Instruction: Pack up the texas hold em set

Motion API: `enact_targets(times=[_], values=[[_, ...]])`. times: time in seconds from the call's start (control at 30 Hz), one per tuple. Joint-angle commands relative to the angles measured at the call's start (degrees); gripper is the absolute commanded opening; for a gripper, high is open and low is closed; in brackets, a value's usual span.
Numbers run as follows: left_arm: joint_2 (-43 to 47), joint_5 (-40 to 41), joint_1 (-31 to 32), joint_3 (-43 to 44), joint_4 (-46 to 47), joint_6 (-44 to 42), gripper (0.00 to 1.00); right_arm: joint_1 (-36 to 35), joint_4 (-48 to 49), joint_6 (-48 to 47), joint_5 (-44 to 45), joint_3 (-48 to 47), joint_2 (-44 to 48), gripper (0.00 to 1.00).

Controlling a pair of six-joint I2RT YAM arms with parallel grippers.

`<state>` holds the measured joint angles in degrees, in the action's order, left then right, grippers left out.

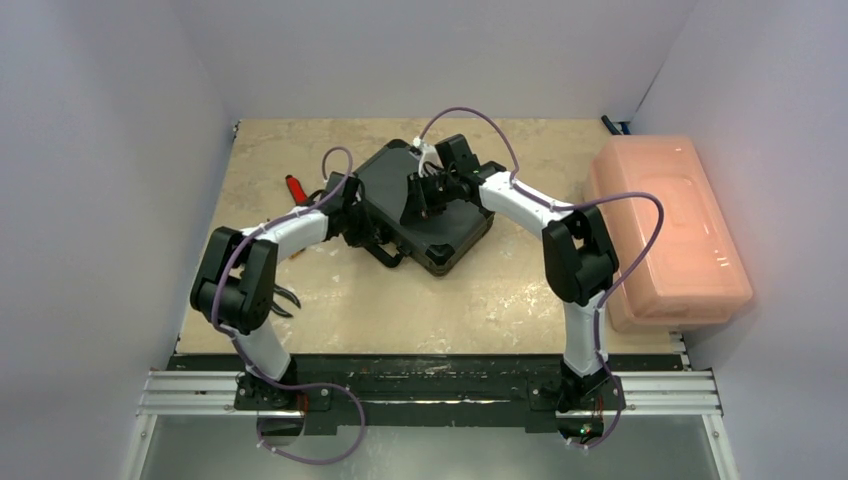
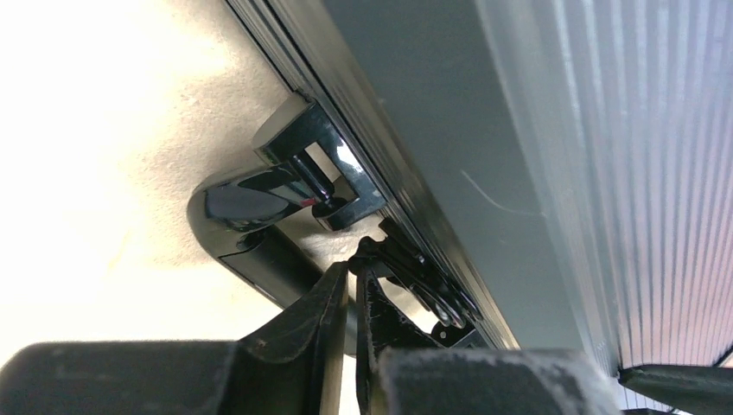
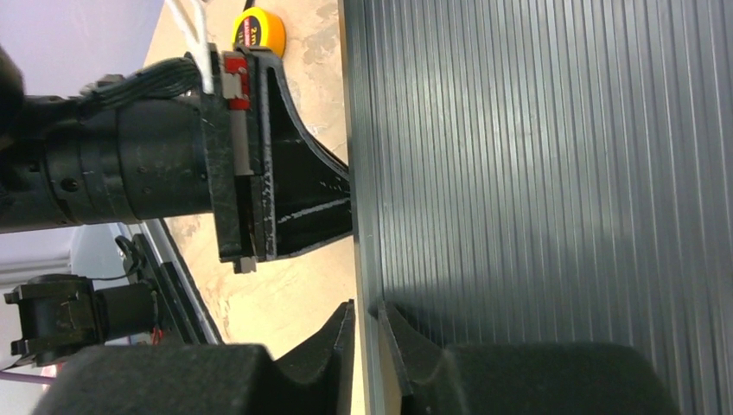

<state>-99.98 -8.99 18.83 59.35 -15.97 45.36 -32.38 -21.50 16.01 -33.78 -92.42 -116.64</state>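
Note:
The black briefcase (image 1: 455, 235) lies at the table's middle, turned at an angle. Its lid looks closed down on the base, and the chips, cards, dice and buttons are hidden. My left gripper (image 1: 358, 222) is at the case's left side. In the left wrist view (image 2: 353, 270) its fingers are shut, with the tips against a black latch (image 2: 419, 281) beside the glossy handle (image 2: 242, 203). My right gripper (image 1: 418, 200) is over the lid. In the right wrist view (image 3: 363, 311) it is slightly open at the metal rim of the ribbed lid (image 3: 536, 173).
A large pink translucent bin (image 1: 665, 230) stands at the right edge. A red-handled tool (image 1: 296, 186) lies left of the case. A yellow tape measure (image 3: 258, 30) lies on the table beyond the left gripper. Walls close in on both sides.

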Motion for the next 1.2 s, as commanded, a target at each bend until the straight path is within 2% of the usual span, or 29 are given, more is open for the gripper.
enact_targets(times=[0.0, 0.3, 0.5, 0.83, 1.03, 1.17], values=[[6.73, 4.76, 0.04, -0.35, -0.61, -2.64, 0.11, -0.46, -7.95, -2.49, 5.68, 0.06, 1.11, 0.24], [19.59, 8.65, 0.04, -0.55, -6.08, -5.48, 0.3, -0.47, -10.84, -2.64, 7.43, -5.03, 5.98, 0.42], [28.83, 8.82, 0.06, -0.91, -8.59, -9.1, 0.57, -0.42, -10.22, -2.17, 8.4, -5.63, 12.03, 0.45], [45.38, 7.19, 0.07, -4.49, -8.07, -14.46, 0.73, -0.53, -5.29, 0.08, 10.64, -1.76, 23.84, 0.59], [52.72, 4.68, 0.07, -5.0, -9.91, -18.72, 0.84, -0.5, -3.72, 0.34, 13.13, -0.16, 29.85, 0.79], [56.96, 5.94, 0.07, -5.19, -12.73, -22.13, 0.89, -0.51, -2.98, 0.25, 15.15, 1.08, 33.22, 0.94]])
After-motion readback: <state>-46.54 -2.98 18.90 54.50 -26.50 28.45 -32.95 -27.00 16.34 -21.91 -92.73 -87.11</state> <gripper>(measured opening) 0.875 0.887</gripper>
